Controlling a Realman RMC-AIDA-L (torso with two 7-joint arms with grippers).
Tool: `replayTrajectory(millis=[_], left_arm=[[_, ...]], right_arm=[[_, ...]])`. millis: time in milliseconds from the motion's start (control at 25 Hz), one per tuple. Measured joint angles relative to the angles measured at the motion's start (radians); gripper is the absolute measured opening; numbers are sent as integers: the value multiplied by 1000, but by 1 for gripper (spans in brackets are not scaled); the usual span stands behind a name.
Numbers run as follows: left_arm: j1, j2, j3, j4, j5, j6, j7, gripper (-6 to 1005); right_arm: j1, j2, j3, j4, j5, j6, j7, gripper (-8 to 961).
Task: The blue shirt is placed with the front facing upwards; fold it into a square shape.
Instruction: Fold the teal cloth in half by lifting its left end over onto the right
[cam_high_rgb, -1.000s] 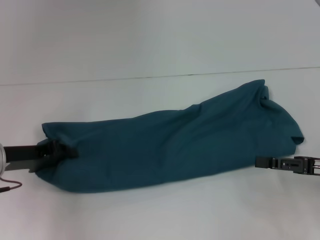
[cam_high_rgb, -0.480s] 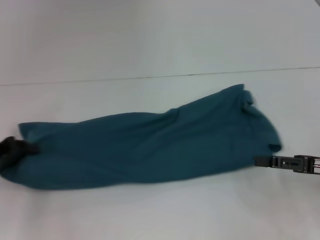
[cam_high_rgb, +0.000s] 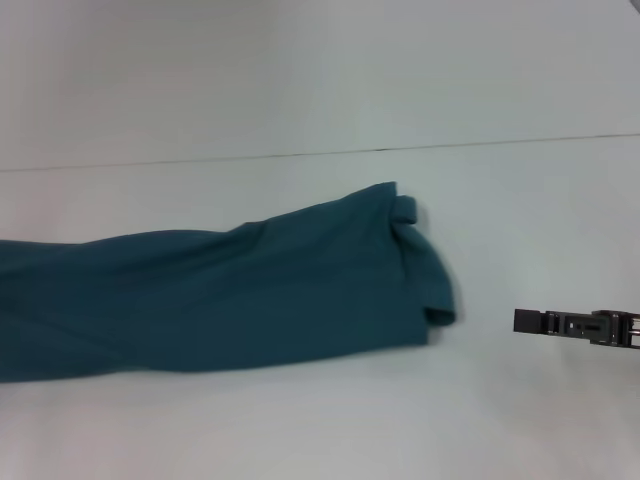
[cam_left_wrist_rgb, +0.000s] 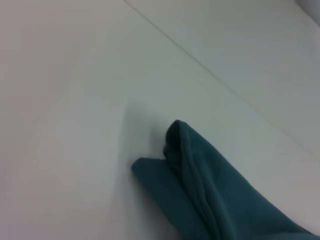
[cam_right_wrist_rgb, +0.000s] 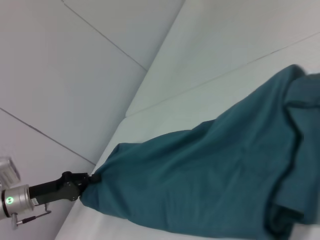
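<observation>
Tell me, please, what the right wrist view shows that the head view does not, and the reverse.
Only the right wrist view shows the left gripper, shut on the blue shirt's far end where the cloth bunches to a point; in the head view that end runs off the picture's left edge. Only the head view shows the right gripper, low at the right and apart from the shirt's rumpled near end, with bare table between them. Both show the shirt stretched out long on the white table, with no lettering visible.
</observation>
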Motion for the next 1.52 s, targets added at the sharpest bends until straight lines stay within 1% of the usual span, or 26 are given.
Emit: replayTrajectory(millis=[120,320,520,720,880,1120,1280,1320,1400,1520], left_arm=[[-1,4,-8,16,14,-8,-20,122],[-1,6,-12,38,-24,63,-29,122],[-4,9,-12,68,-177,233,-35,122],[-36,8,-1,77,-281,352,-46,123],[-63,-2,26,72,-357,398,-49,123],[-99,-12,104,52,-431,412,-67,123],[-116,-30,137,46,-464,413,-76,123],[-123,-43,150,45,-479,409,-79,123],[-128,-52,158,43,-484,405,-80,122],[-146,-79,173,35,-490,395,-77,119]], right_arm=[[-1,0,7,0,-3,1,0,649],[0,0,9,0,-5,3,0,648],[0,0,5,0,-5,0,0,647],[0,0,2,0,-5,-2,-4,646],[0,1,0,0,-5,-3,-6,646],[0,2,0,0,-5,-4,-7,645],[0,1,0,0,-5,-5,-6,644],[1,1,0,1,-5,-4,-6,644],[3,1,0,1,-5,-4,-6,643],[7,1,0,1,-5,-2,-7,643]])
